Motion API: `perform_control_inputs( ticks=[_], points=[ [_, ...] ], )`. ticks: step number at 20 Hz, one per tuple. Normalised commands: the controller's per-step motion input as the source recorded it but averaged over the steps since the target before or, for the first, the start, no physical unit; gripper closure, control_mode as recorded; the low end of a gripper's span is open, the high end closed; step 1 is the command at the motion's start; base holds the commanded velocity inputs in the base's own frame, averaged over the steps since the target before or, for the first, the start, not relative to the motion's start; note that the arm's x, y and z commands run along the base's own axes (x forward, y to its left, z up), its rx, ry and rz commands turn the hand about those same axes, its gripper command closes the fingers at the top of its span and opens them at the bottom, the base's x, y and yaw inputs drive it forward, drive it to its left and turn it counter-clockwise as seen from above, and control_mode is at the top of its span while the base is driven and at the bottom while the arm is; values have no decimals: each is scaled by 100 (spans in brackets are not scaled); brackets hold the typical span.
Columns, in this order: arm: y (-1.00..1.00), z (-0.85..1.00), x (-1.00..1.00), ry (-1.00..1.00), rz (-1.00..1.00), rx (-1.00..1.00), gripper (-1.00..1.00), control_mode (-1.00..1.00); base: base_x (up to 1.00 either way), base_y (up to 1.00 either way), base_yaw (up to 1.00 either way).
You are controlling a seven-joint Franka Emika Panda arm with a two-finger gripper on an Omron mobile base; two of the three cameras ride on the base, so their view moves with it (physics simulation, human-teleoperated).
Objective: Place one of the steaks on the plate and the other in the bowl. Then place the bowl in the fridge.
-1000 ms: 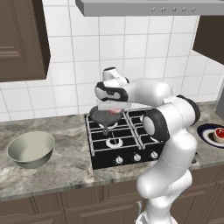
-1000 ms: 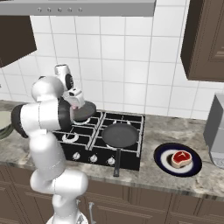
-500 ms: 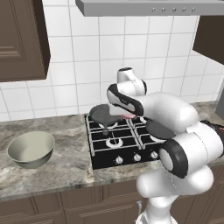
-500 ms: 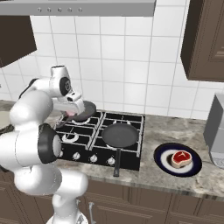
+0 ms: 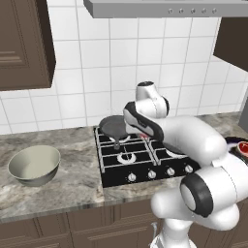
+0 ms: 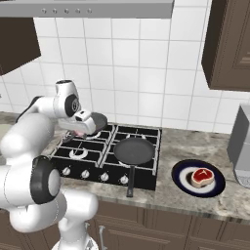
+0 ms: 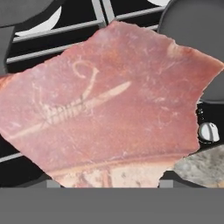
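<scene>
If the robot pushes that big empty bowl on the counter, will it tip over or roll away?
The bowl looks wide and low, so it probably would not tip. Its rounded underside may let it rock or slide on the smooth stone counter. It looks metallic and is empty, so it is likely light.

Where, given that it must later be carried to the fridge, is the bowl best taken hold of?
Probably the rim. The bowl stands upright and open on the counter, and looks too wide to span across. Come straight down from above on the rim section nearest the hob, with one jaw inside and one outside the thin wall.
</scene>
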Motion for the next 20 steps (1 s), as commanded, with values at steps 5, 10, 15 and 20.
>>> perform_control_inputs(
  ticks=[5, 10, 15, 20],
  points=[
    [1, 0, 0, 0, 0, 0, 100, 100, 0, 7, 0],
    [0, 0, 0, 0, 0, 0, 100, 100, -3, 57, 0],
    [0, 0, 0, 0, 0, 0, 100, 100, -5, 85, 0],
    [0, 0, 0, 0, 0, 0, 100, 100, -13, 96, 0]
  ],
)
